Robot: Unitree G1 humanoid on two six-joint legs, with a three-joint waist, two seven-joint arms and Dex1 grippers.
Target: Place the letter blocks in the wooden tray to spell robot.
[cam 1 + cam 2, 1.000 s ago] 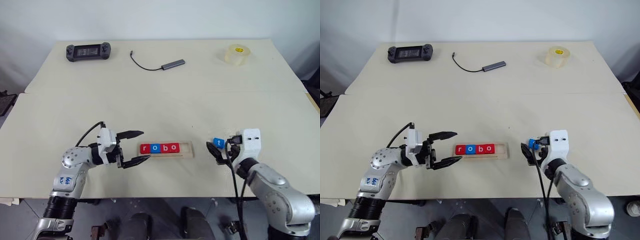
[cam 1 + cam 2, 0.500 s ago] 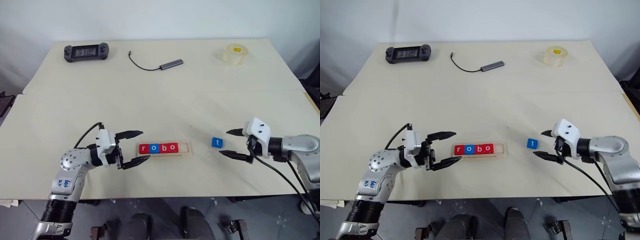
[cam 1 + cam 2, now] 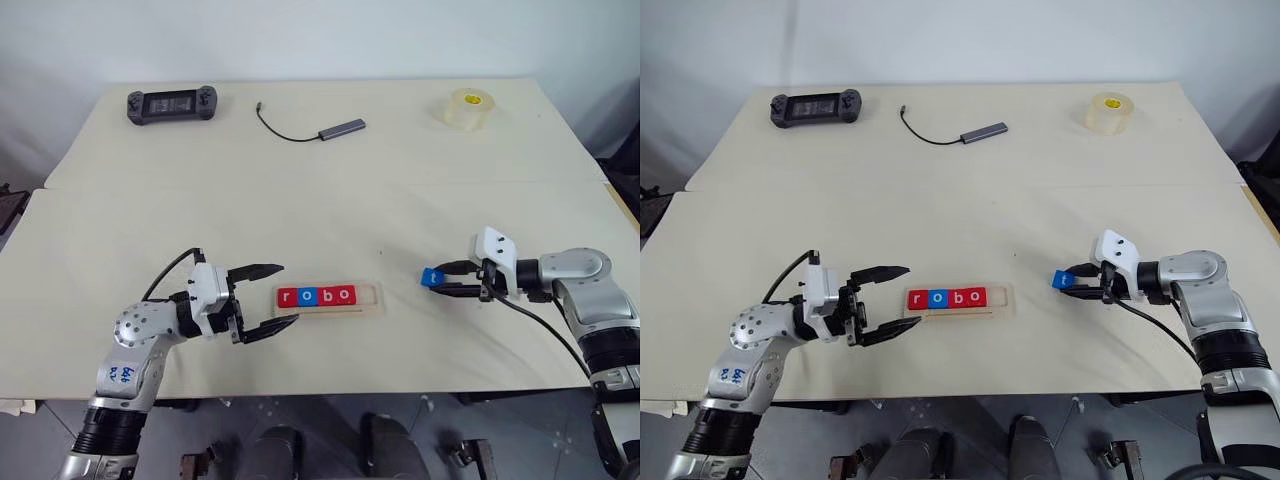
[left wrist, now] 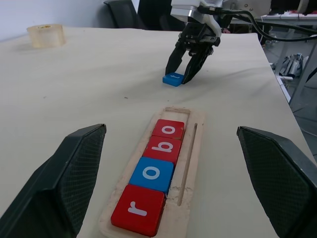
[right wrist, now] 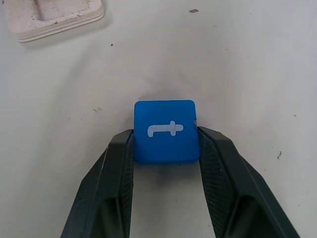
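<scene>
The right gripper [image 5: 166,148] is pinching the blue t block [image 5: 165,131] from two opposite sides, its jaws pressed against the block's edges while the block is held just above the worktop [image 3: 330,190], to the right of the tray [image 3: 331,298] and apart from it. Four blocks [image 3: 318,296] are already lying in the tray, reading r, o, b, o, and one empty slot is waiting at the tray's right end. The left gripper [image 3: 270,297] is hovering just beside the tray's left end, jaws spread wide and holding nothing.

To do this step well, I'd say the grip needs to be sitting square on the block before lifting higher, since the jaws are catching only its rear portion and it could pivot out. The t is lying sideways relative to the jaws, but the wrist probably won't need turning, since the letter is already reading upright like the others. Then the block should be carried over the empty slot, lowered level, and released only once it is seated beside the last o, without nudging the tray.
</scene>
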